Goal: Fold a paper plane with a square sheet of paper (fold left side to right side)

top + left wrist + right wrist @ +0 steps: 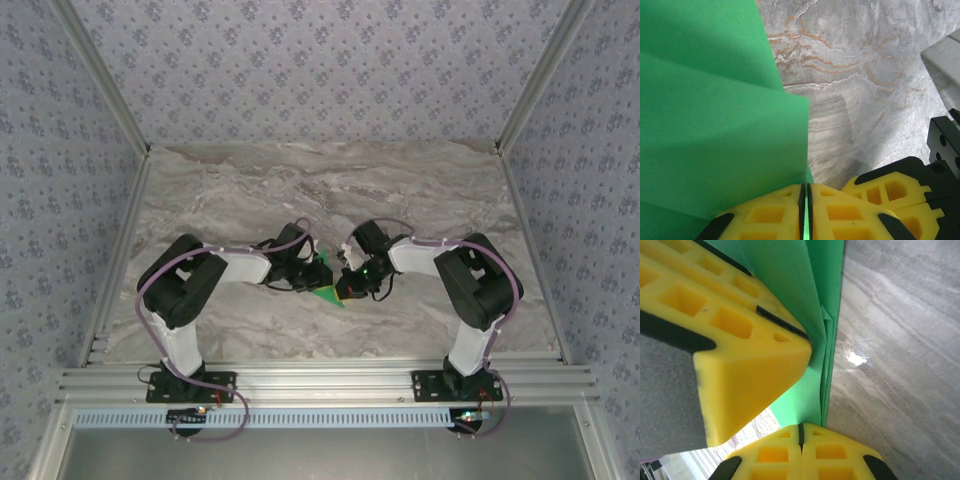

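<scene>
Several overlapping flaps of the green sheet of paper (328, 291) lie just below the middle of the top view, on the marble table (300, 190), with both gripper heads crowded against them. In the left wrist view the flaps fill the left half of the frame. The left gripper (805, 207) shows at the bottom edge of that frame, its yellow fingers (770, 217) pressed almost together with a thin green sliver in the seam, so it appears to pinch a folded edge. The right gripper (801, 437) is fully closed at the bottom of its own frame. The paper's creased edge runs down to its tips, but whether any paper is nipped there cannot be told. The likeliest trouble is a skewed crease: thin paper slides easily on smooth marble, and a sideways pull from the pinching gripper could drag the layers out of line. A sharper tug against the other head could tear the edge. With the heads this close, either one could knock the other, and flaps that are not pressed flat may spring open on release.
</scene>
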